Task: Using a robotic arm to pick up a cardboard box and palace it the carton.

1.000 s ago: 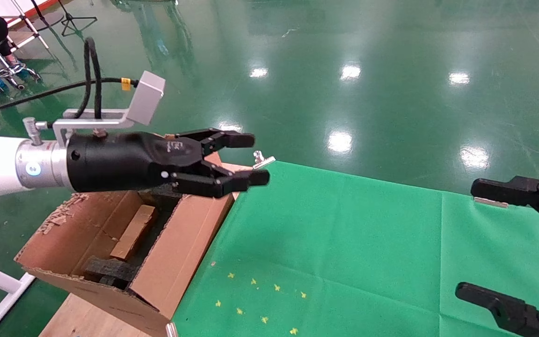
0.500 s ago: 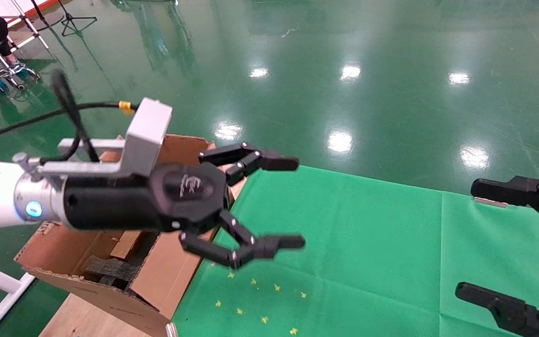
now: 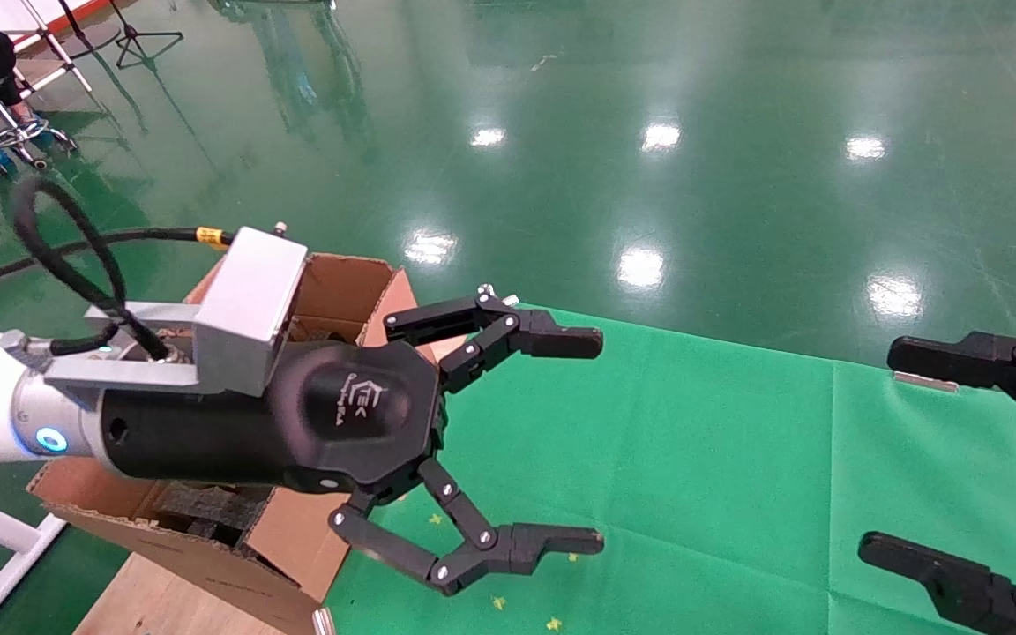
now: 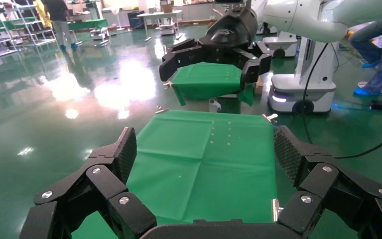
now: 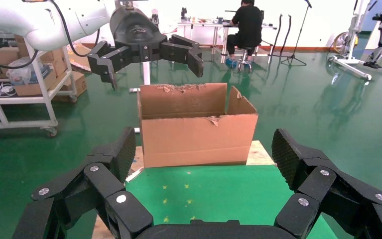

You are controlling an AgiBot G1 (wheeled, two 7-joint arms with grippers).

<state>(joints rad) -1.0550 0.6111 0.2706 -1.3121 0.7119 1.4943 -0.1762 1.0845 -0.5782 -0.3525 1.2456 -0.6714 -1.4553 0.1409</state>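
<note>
Since a second ago, left pincer [image 3: 592, 441] has swung off the carton [image 3: 314, 529] toward the green table [image 3: 693, 459], fingers now spread wide, nothing between them. Cardboard box, earlier visible inside the carton, is now hidden behind the arm. Right pincer [image 3: 878, 450] parked at the table's right edge, fingers apart.

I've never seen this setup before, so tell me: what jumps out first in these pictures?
The left gripper fills the head view's left half, its black fingers spread wide and empty over the green cloth. Behind and beneath it stands the carton, flaps upright with ragged torn edges, at the cloth's left end. The right gripper is open too, at the cloth's right edge.
</note>
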